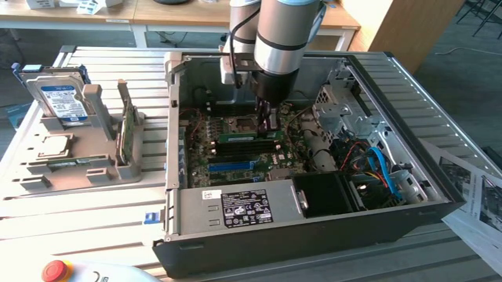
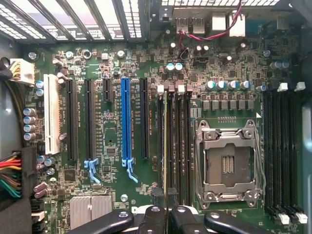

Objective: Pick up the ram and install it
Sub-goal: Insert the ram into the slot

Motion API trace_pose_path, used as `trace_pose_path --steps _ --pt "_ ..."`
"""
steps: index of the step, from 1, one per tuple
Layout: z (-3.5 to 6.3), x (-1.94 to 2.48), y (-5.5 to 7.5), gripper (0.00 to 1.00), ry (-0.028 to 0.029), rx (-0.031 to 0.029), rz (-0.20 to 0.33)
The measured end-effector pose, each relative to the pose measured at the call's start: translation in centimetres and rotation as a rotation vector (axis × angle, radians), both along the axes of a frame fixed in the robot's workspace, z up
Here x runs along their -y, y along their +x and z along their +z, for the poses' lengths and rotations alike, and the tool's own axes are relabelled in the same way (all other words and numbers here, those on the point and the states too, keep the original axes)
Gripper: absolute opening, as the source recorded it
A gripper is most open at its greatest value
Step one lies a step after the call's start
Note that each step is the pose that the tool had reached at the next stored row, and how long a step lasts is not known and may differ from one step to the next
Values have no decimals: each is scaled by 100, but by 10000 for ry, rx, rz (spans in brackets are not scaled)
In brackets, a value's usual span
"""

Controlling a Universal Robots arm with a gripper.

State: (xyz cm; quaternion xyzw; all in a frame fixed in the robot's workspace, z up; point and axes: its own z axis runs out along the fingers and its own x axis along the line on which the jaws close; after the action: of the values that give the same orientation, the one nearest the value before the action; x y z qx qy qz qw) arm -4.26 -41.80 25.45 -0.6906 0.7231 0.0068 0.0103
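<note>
Exterior view: your arm point(image 1: 280, 41) reaches straight down into the open computer case point(image 1: 330, 232). The gripper point(image 1: 269, 122) is at the memory slots, where the ram point(image 1: 237, 137) sits.

Wrist view: the gripper point(image 2: 165, 208) is pinched shut on the ram point(image 2: 165, 146). Its thin edge runs along the black slots point(image 2: 179, 146) beside the empty processor socket point(image 2: 228, 163), likely so it seats square.

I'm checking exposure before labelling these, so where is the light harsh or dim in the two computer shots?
Exterior view: the slatted table is brightly lit, while the computer case is much darker inside. Wrist view: light glares through the vent slats, and the circuit board is lit evenly.
</note>
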Motion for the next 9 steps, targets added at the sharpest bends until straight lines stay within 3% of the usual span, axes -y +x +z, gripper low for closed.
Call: trace_pose_path --steps 9 --pt "-84 0 0 12 0 0 11"
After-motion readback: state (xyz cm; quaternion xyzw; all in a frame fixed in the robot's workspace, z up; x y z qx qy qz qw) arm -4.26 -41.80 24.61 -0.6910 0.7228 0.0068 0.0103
